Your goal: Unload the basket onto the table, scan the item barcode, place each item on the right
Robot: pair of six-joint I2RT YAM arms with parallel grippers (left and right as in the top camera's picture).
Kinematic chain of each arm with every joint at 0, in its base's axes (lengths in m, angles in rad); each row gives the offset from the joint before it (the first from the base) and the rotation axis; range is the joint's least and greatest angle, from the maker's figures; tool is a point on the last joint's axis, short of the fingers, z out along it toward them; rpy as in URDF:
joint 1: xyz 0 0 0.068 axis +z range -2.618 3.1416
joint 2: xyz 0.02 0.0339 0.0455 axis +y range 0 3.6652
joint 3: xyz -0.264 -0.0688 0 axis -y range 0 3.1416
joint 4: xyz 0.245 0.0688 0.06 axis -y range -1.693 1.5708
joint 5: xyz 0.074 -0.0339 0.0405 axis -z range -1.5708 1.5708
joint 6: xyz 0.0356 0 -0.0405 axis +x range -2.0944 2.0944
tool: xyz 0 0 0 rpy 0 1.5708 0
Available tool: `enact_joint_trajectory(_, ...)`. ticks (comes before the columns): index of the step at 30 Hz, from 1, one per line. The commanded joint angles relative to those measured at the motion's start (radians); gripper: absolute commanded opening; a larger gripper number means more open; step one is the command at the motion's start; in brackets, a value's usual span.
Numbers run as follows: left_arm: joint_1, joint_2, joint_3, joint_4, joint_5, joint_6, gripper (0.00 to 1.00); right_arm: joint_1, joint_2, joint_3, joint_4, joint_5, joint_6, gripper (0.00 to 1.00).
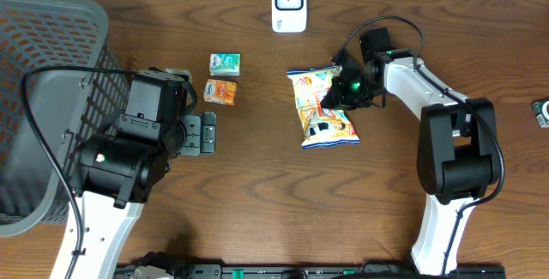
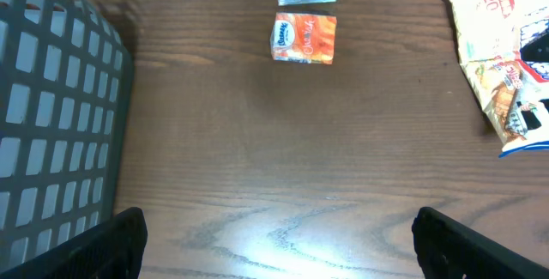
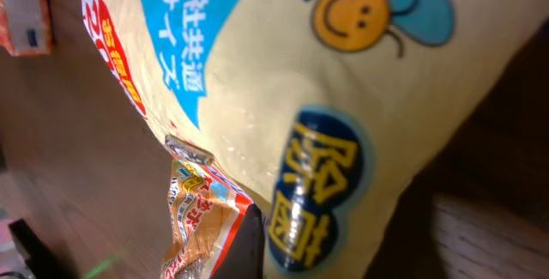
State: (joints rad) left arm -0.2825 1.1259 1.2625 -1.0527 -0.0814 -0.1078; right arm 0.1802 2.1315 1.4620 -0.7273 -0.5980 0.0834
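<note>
1. Nearest the robot's base, at about 8 o'clock on the table (image 1: 257, 202), the left gripper (image 1: 199, 134) hangs high over bare wood. Its fingers are spread fully apart and hold nothing. It looks parked to one side so the other arm has room.
2. At 9 o'clock, the grey basket (image 1: 51, 30) stands beside that arm, probably within easy reach as the drop-off for scanned goods.
3. Just right of centre, toward 2 o'clock, the snack bag (image 1: 313, 118) lies flat on the wood with its length running from 12 to 6.
4. The right gripper (image 1: 336, 93) sits at the bag's 1 o'clock edge, its jaws together on the film. The wrist view is filled with the bag's print, and one dark finger (image 3: 244, 253) shows below a crimped seam. An edge pinch probably lets the bag be lifted and turned.
5. At 11 o'clock, the orange packet (image 1: 220, 91) and, beyond it, the teal packet (image 1: 225, 63) lie apart from the bag, seemingly awaiting their turn.
6. At 12 o'clock on the far edge, the white scanner (image 1: 289, 4) is well apart from the bag. No barcode is visible, so I cannot tell which face must be presented.
</note>
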Motion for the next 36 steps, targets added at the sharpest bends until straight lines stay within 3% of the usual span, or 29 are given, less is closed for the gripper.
enact_joint_trajectory(1, 0.0, 0.004, 0.013, -0.005, -0.006, 0.001, 0.98, -0.006, -0.022, -0.01, 0.011, 0.033, 0.059, 0.01)
enact_joint_trajectory(6, 0.0, 0.004, 0.013, -0.005, -0.006, 0.001, 0.98, -0.012, -0.175, -0.009, -0.03, 0.325, 0.119, 0.01)
enact_joint_trajectory(12, 0.0, 0.004, 0.013, -0.005, -0.006, 0.001, 0.98, 0.062, -0.367, -0.009, -0.12, 0.94, 0.225, 0.01)
enact_joint_trajectory(17, 0.0, 0.004, 0.013, -0.005, -0.006, 0.001, 0.98, 0.141, -0.392, -0.01, -0.159, 1.264, 0.265, 0.01)
enact_joint_trajectory(21, 0.0, 0.004, 0.013, -0.005, -0.006, 0.001, 0.98, 0.17, -0.329, -0.027, -0.182, 1.365, 0.298, 0.01)
enact_joint_trajectory(28, 0.0, 0.004, 0.013, -0.005, -0.006, 0.001, 0.98, 0.191, -0.197, -0.036, -0.212, 1.371, 0.313, 0.03)
enact_joint_trajectory(34, 0.0, 0.004, 0.013, -0.005, -0.006, 0.001, 0.98, 0.282, -0.19, -0.035, -0.183, 1.331, 0.303, 0.17)
enact_joint_trajectory(36, 0.0, 0.004, 0.013, -0.005, -0.006, 0.001, 0.98, 0.32, -0.19, -0.035, -0.166, 1.277, 0.288, 0.3)
